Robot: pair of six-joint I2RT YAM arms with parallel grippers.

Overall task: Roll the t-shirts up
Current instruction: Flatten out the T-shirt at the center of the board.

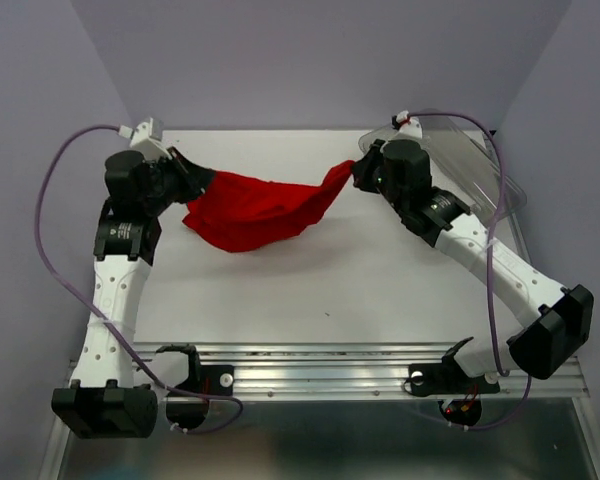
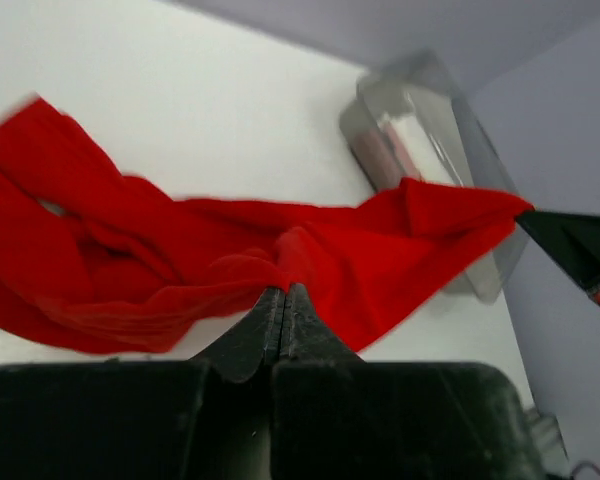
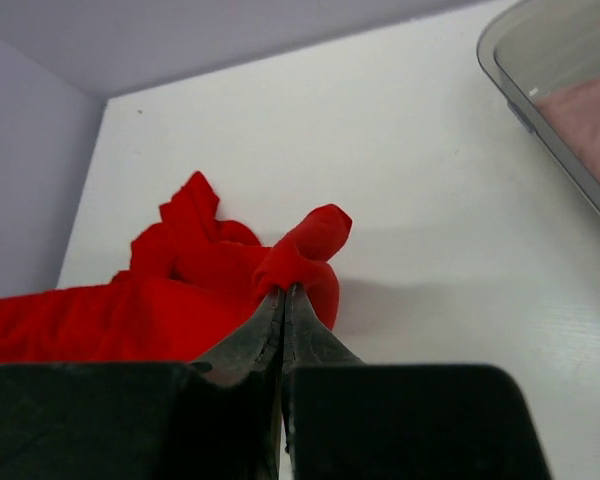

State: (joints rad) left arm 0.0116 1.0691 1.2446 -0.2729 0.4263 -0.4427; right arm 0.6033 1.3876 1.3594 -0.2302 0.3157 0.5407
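A bright red t-shirt (image 1: 258, 207) hangs stretched between my two grippers above the far half of the white table, its middle sagging down toward the table. My left gripper (image 1: 202, 180) is shut on its left end; in the left wrist view the shut jaws pinch the red cloth (image 2: 180, 270) at the left gripper's tips (image 2: 283, 290). My right gripper (image 1: 354, 171) is shut on its right end; in the right wrist view a bunched fold of the shirt (image 3: 300, 250) sticks up from the right gripper's tips (image 3: 284, 290). A pale pink shirt (image 3: 585, 120) lies in the tub.
A clear plastic tub (image 1: 460, 150) stands at the far right of the table, also in the left wrist view (image 2: 420, 130) and right wrist view (image 3: 540, 110). Purple walls close the back and sides. A metal rail (image 1: 320, 365) runs along the near edge.
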